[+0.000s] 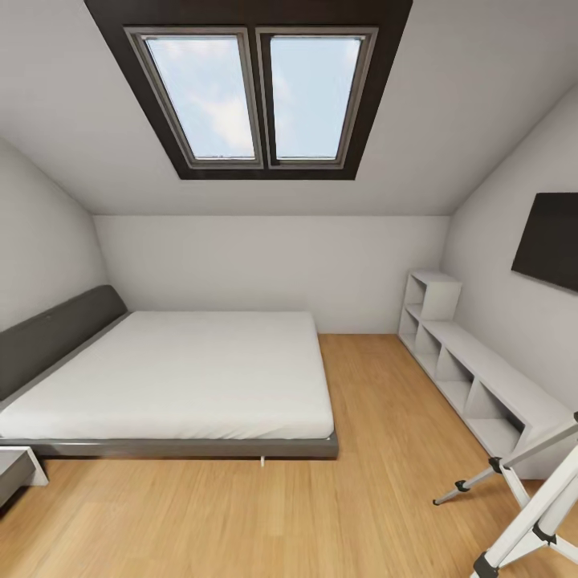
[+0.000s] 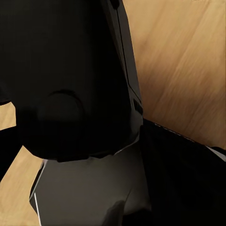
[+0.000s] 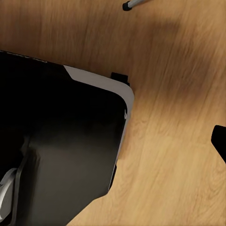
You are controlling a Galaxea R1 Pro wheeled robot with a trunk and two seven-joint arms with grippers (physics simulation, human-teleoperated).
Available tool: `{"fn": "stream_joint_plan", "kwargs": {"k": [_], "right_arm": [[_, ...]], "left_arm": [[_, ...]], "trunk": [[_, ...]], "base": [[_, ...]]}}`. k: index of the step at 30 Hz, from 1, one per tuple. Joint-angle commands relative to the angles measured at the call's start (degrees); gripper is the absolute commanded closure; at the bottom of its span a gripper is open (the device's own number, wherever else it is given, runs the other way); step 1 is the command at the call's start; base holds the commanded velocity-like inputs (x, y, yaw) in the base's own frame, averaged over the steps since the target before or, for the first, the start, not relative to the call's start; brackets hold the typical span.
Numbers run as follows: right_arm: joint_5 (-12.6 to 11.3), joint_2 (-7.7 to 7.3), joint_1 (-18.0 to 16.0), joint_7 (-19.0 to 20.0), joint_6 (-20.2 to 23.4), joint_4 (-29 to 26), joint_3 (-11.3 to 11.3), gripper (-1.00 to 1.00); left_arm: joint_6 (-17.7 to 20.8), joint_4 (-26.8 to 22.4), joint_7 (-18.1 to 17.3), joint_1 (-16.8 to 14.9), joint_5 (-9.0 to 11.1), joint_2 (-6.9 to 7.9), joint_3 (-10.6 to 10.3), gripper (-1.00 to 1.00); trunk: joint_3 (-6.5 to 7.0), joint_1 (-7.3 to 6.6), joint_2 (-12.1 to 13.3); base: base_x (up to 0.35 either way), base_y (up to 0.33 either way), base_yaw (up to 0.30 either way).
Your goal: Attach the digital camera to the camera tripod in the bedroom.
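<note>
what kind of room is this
An attic bedroom, by the look of it: a low grey-framed bed, a skylight in the sloped ceiling, and a wall TV. A camera tripod stands at the right.

A light wood floor (image 1: 241, 514) runs through the bedroom. On it, toward the left wall, stands a low grey-framed bed (image 1: 172, 445) with a white mattress (image 1: 185, 369) whose top is bare. Along the right wall a long, low white shelf unit (image 1: 482, 385) rests on the floor, stepping up to a taller section at its far end; its open compartments look bare. Near the shelf's close end, the camera tripod (image 1: 522, 514) stands on the boards, its silver legs spread and a dark foot touching the wood. A tripod foot (image 3: 134, 4) also rests on the planks in the right wrist view.
</note>
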Motion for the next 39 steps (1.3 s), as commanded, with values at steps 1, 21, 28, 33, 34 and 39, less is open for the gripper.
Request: {"fn": "stream_joint_plan", "kwargs": {"k": [1,21,28,33,34,39], "right_arm": [[0.47,-0.02,-0.04,0.14,0.05,0.08,-0.45,-1.0],[0.56,0.02,-0.04,0.14,0.02,0.08,-0.45,-1.0],[0.56,0.06,-0.04,0.14,-0.45,0.08,-0.45,-1.0],[0.52,0.34,-0.04,0.14,-0.3,0.08,-0.45,-1.0],[0.51,0.38,-0.04,0.14,-0.24,0.08,-0.45,-1.0],[0.48,0.48,-0.04,0.14,-0.06,0.08,-0.45,-1.0]], "left_arm": [[-0.08,-0.09,0.05,0.0,0.45,0.01,-0.5,1.0],[0.12,-0.58,0.33,0.0,0.8,-0.48,-0.65,1.0],[0.18,-0.58,0.12,0.0,0.69,-0.45,-0.74,1.0],[0.18,-0.58,-0.04,0.0,0.64,-0.44,-0.8,1.0],[0.18,-0.58,-0.05,0.0,0.64,-0.44,-0.79,1.0],[0.18,-0.58,-0.17,0.0,0.62,-0.43,-0.8,1.0]], "trunk": [[-0.02,0.02,-0.04],[-0.02,0.02,-0.04],[-0.02,0.02,-0.04],[-0.02,0.02,-0.04],[-0.02,0.02,-0.04],[-0.02,0.02,-0.04]], "base": [[0.0,0.0,0.0],[0.082,0.033,0.0],[0.296,0.183,0.0],[0.298,0.221,-0.052],[0.296,0.228,-0.171],[0.29,0.238,-0.246]]}}
